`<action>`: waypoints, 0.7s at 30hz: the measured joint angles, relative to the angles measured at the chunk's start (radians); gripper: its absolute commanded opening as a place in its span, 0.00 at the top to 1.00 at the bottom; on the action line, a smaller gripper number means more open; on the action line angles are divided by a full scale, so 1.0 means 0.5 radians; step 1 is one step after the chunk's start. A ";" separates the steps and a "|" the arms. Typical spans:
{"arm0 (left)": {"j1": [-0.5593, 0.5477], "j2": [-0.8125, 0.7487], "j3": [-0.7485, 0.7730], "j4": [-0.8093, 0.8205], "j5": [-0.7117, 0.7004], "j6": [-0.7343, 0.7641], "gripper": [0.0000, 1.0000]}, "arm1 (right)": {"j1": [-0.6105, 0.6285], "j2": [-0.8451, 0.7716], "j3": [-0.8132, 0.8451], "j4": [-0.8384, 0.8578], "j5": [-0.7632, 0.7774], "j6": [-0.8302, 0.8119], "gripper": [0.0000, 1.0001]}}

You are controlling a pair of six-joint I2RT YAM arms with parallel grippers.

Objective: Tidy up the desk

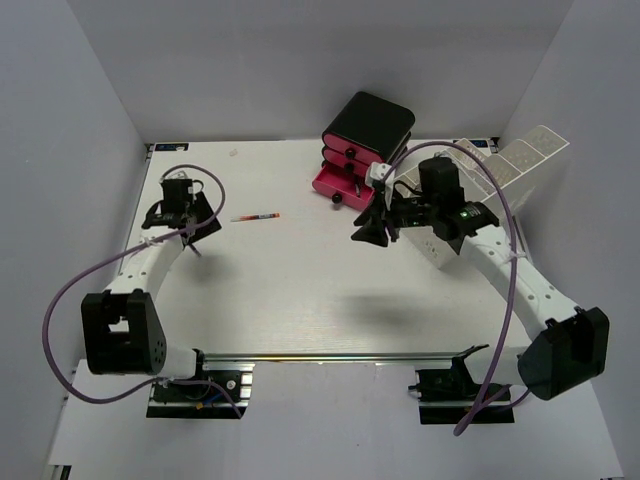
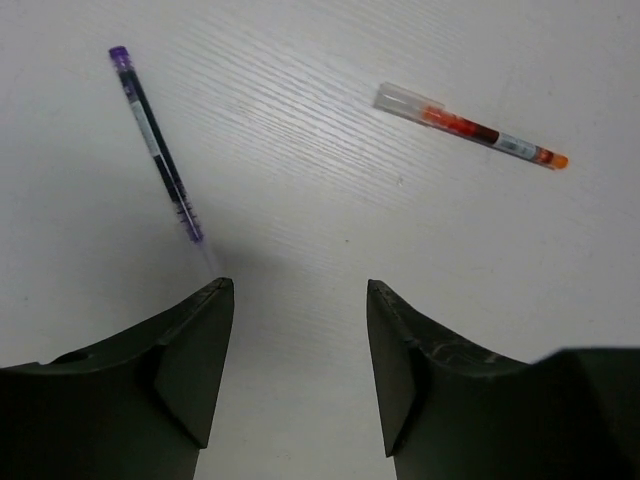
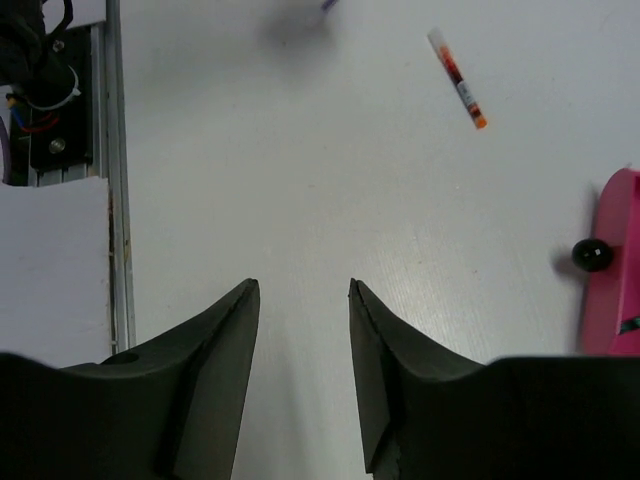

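Under both arms — big flat white desk (image 1: 300, 300), silver rail (image 1: 330, 355) along near edge. Left claw (image 2: 300, 285) fingers apart, nothing between; thin purple pen (image 2: 160, 148) and clear orange-tipped pen (image 2: 470, 128) lie ahead, well apart. Right claw (image 3: 303, 285) apart too, holds nothing — pink drawer (image 3: 620, 220) at right.

The whole desk (image 1: 300, 300) was viewed steeply from high above its near edge, while each wrist camera was aimed down close over its surface from opposite sides, and the orange pen (image 1: 255, 216) was caught in all three views.
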 measured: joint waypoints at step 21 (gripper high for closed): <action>0.415 0.586 0.435 -0.404 0.259 0.031 0.40 | -0.154 -0.149 -0.107 0.150 -0.200 0.088 0.82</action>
